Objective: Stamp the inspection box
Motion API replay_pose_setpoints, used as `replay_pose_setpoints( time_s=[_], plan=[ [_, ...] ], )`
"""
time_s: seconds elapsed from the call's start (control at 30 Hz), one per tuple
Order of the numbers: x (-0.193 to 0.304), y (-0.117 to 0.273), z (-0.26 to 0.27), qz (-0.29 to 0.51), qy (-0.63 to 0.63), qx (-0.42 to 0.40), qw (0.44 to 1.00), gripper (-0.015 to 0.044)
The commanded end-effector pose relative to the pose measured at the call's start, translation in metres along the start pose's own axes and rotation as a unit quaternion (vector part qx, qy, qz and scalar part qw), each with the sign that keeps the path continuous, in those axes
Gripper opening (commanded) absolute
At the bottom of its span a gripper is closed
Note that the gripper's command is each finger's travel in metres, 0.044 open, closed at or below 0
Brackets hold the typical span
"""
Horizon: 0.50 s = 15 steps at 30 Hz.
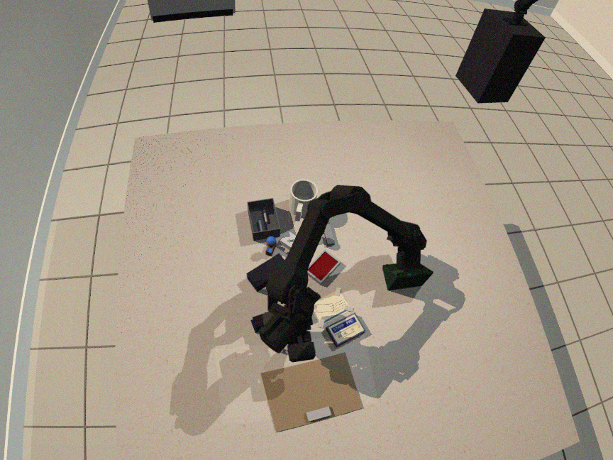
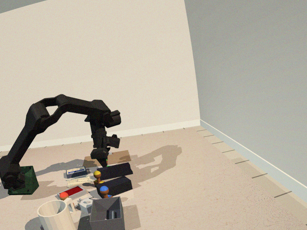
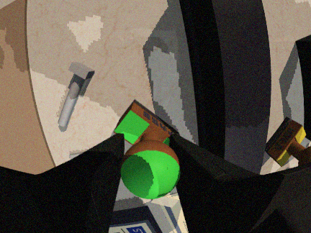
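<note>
- Reaching over the bench (image 1: 188, 297) (image 2: 161, 198) (image 3: 126, 86), the arm (image 1: 306, 232) (image 2: 79, 106) points downward, likely for an upright grip.
- Brown board (image 1: 311, 391) (image 2: 118, 157) (image 3: 11, 108): lies flat, apart from the stamps, perhaps as a print surface.
- Black block (image 2: 115, 170) (image 3: 245, 90): stands beside the stamp, limiting finger room.
- Labelled stamp pad (image 1: 345, 330) (image 2: 76, 171) (image 3: 131, 220) and red pad (image 1: 323, 266) (image 2: 71, 191): nearby for inking; the right one is unclear.
- End effector (image 1: 291, 341) (image 2: 105, 165) (image 3: 147, 141): appears to pinch the green-knobbed stamp (image 2: 106, 162) (image 3: 163, 169) below its crown, probably for steady pressing; presumably PASS, lettering unreadable.
</note>
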<state>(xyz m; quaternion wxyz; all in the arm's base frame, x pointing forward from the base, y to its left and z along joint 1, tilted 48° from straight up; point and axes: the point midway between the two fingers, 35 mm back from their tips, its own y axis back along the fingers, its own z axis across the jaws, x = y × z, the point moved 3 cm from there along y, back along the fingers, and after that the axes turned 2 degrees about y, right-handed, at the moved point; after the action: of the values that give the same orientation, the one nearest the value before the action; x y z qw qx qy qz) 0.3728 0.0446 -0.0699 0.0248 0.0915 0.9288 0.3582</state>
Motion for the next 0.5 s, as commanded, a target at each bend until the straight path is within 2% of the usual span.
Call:
replay_pose_setpoints(
  time_s=[0.0,0.47],
  plan=[
    [-0.0002,0.0013,0.001,0.0,-0.002,-0.002,1.0,0.0],
    [-0.0007,0.0082,0.0019,-0.001,-0.002,0.0,1.0,0.0]
  ],
)
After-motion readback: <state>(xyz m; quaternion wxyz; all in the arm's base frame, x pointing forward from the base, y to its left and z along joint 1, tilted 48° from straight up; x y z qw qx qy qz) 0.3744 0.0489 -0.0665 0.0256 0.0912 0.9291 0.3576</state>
